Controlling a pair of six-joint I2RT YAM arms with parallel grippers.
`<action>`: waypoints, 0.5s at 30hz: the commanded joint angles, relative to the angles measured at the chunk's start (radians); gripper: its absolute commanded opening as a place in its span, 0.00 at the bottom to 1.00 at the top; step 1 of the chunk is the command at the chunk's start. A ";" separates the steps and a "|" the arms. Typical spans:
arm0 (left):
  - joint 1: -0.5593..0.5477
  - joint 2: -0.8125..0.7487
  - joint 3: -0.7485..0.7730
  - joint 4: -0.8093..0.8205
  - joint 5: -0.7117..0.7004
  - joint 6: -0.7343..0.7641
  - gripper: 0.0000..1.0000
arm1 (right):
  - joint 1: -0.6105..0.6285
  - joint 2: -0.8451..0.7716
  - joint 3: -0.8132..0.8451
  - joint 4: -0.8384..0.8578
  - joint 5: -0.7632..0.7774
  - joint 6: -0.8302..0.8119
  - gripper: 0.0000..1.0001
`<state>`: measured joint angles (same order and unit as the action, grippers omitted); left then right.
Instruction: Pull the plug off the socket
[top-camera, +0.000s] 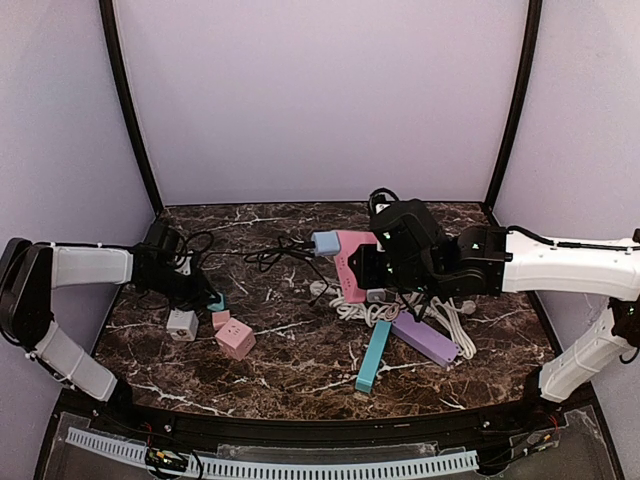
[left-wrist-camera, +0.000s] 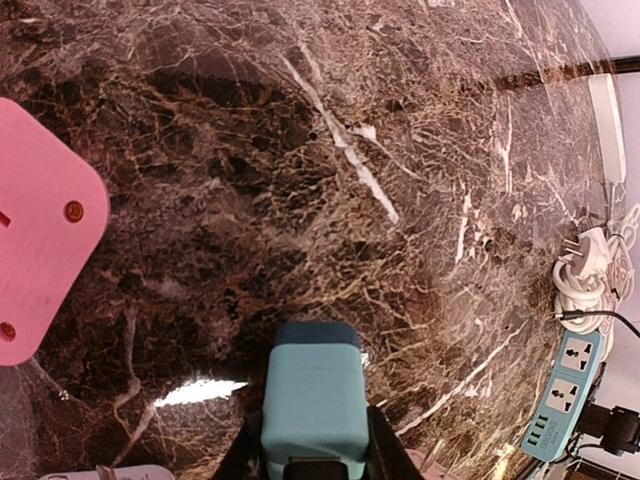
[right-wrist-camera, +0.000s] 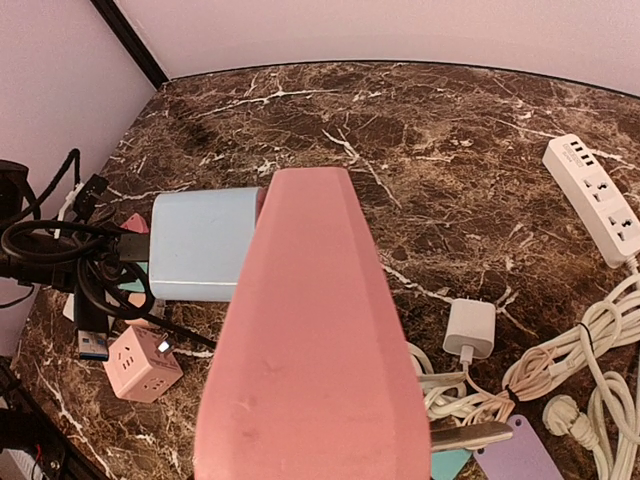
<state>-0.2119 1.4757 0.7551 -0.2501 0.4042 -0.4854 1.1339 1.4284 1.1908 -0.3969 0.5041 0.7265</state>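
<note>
Dark marble worktop (top-camera: 300, 350) under lilac walls is your field, littered with strips and chargers. Your right claw (top-camera: 370, 268) pinches the pink strip (right-wrist-camera: 300, 350) and appears to hold it tilted up off the marble. I judge this is so the socket cannot drag along when the plug is tugged. The blue plug (right-wrist-camera: 205, 245) is seated in that strip near its far end, on the left in the wrist view, and a black cable (right-wrist-camera: 50, 235) loops away from it. Your left claw (left-wrist-camera: 314, 448) is pressed onto a teal plug (left-wrist-camera: 313, 395), which sits in no socket, low over the worktop near a pink cube (left-wrist-camera: 40, 260). It is well apart from the blue plug, so it cannot pull that one from there. You can read no brand or writing anywhere; the markings on the teal strip (left-wrist-camera: 563, 395) are too small.
</note>
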 joint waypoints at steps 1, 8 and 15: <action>0.005 -0.009 0.020 -0.042 -0.042 0.009 0.33 | -0.008 -0.003 0.016 0.070 0.000 -0.003 0.00; 0.005 -0.036 0.026 -0.061 -0.070 0.016 0.74 | -0.008 0.010 0.022 0.070 -0.008 0.010 0.00; 0.005 -0.159 0.030 -0.115 -0.147 0.041 0.94 | -0.007 0.012 0.021 0.077 -0.016 0.014 0.00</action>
<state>-0.2115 1.4181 0.7681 -0.3035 0.3119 -0.4706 1.1339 1.4437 1.1908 -0.3965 0.4881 0.7315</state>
